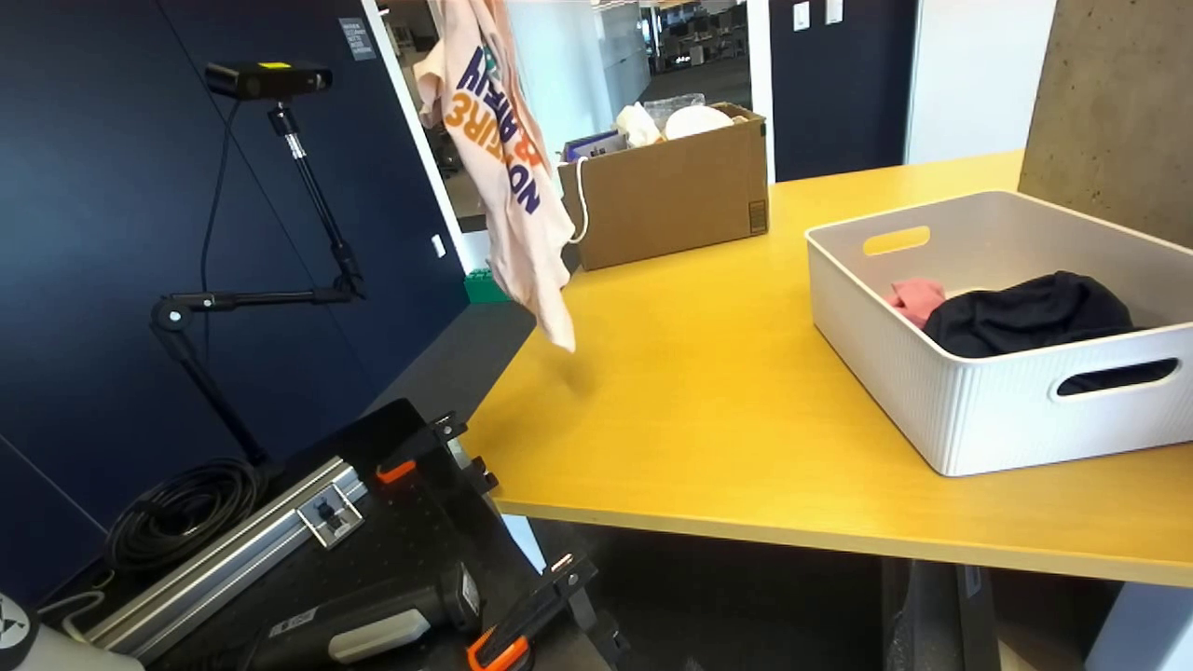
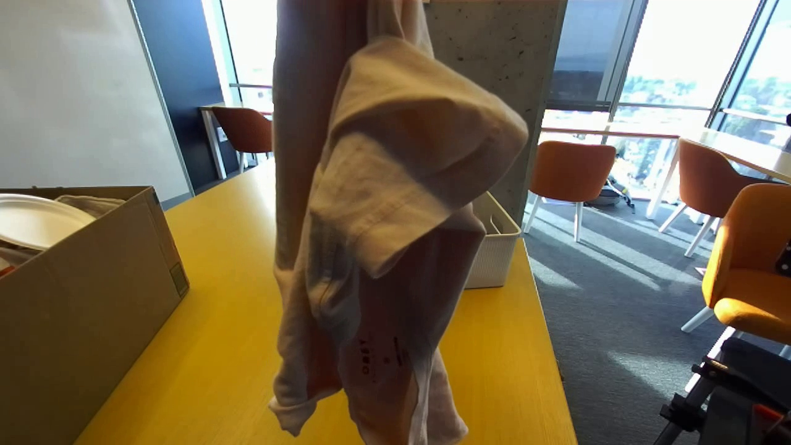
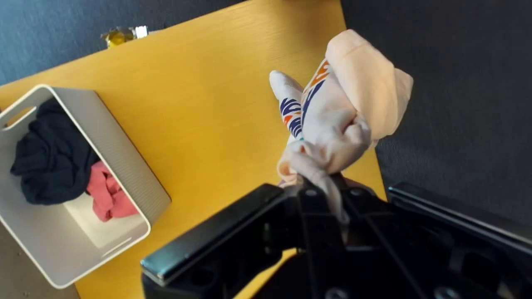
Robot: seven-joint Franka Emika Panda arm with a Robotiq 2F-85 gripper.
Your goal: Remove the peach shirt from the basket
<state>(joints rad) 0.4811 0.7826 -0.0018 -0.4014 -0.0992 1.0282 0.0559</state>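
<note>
The peach shirt, with coloured lettering, hangs in the air in both exterior views (image 1: 508, 177) (image 2: 401, 167), its lower end above the table. In the wrist view the shirt (image 3: 368, 83) bunches at the fingertips. My gripper (image 3: 321, 185) is shut on it, with a fold of cloth pinched between the fingers. The gripper is out of frame in both exterior views. The white basket (image 1: 885, 354) stands on the table, apart from the shirt; it also shows in the wrist view (image 3: 129, 153) and partly behind the shirt in an exterior view (image 2: 491, 266).
In the basket lie a black garment (image 1: 1035, 312) and a pinkish-red cloth (image 3: 109, 195). A filled cardboard box (image 1: 671, 196) stands on the yellow table (image 1: 699, 401). A concrete pillar (image 1: 1109, 112) rises behind the basket. A camera on a jointed stand (image 1: 266, 81) is beside the table.
</note>
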